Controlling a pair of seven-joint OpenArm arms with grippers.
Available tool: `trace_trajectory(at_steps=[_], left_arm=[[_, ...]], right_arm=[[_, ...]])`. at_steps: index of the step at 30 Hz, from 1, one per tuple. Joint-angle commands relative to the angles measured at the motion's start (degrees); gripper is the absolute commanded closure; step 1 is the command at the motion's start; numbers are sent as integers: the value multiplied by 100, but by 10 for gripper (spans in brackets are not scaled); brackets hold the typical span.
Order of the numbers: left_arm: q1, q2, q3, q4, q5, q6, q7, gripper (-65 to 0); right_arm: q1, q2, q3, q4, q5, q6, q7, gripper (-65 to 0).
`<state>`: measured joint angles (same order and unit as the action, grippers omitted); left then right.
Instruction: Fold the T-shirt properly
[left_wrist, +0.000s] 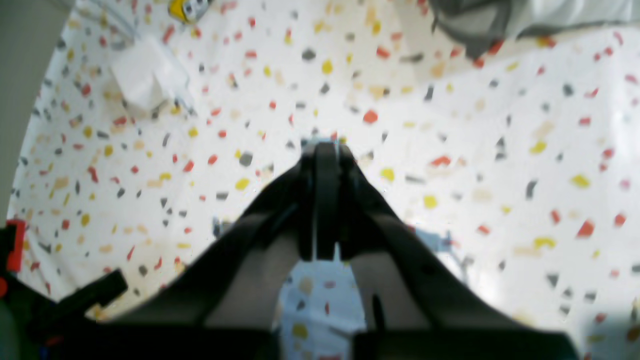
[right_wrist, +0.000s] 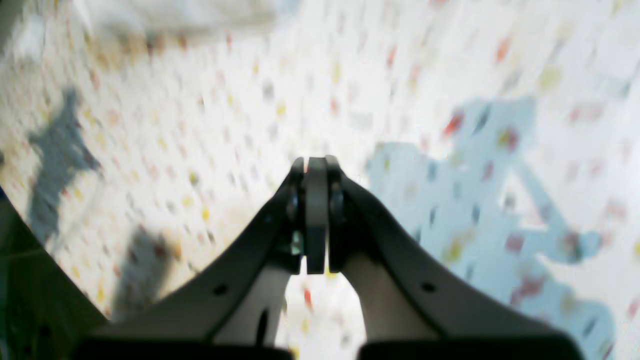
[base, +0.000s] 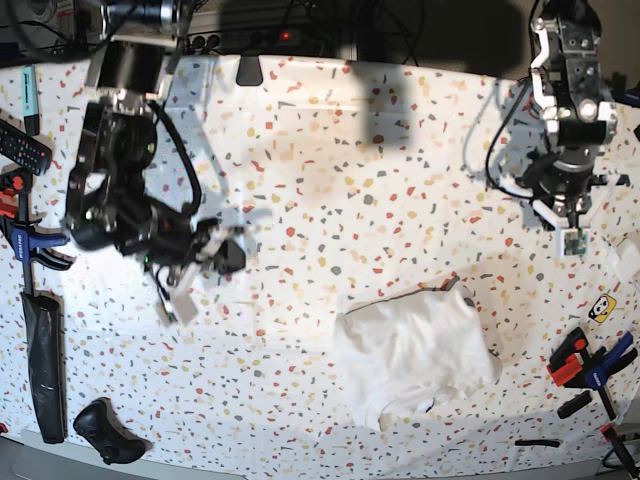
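Note:
The white T-shirt (base: 415, 350) lies bunched in a rough, wrinkled rectangle on the speckled table, front centre-right, with a dark neckline edge at its top. One corner of it shows at the top right of the left wrist view (left_wrist: 480, 25). My left gripper (base: 572, 232) hangs above the table's far right, well apart from the shirt; in its own view (left_wrist: 322, 150) the jaws are shut and empty. My right gripper (base: 183, 298) is at the left, far from the shirt; in its blurred view (right_wrist: 315, 167) it is shut and empty.
Clamps (base: 22, 240) and a remote (base: 25, 150) lie along the left edge, and a black object (base: 105, 430) at the front left. Red and blue clamps (base: 590, 362) and a yellow sticker (base: 603, 310) are at the right. White paper (left_wrist: 140, 82) lies near the left gripper.

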<state>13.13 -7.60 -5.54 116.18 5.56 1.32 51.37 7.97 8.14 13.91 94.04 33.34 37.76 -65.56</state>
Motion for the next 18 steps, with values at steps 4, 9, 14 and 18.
trace_trajectory(at_steps=[4, 9, 14, 18], left_arm=[[334, -24, -11, 205, 42, 20, -221, 0], [927, -24, -11, 577, 44, 17, -367, 0], [1499, -24, -11, 935, 44, 17, -376, 0], [1971, -22, -11, 960, 42, 20, -599, 0]], right_arm=[[-619, 39, 39, 651, 144, -7, 94, 0], [-1421, 42, 39, 1488, 140, -7, 94, 0], [-2153, 39, 39, 2107, 140, -9, 94, 0], [-2673, 39, 39, 2236, 140, -7, 94, 0]])
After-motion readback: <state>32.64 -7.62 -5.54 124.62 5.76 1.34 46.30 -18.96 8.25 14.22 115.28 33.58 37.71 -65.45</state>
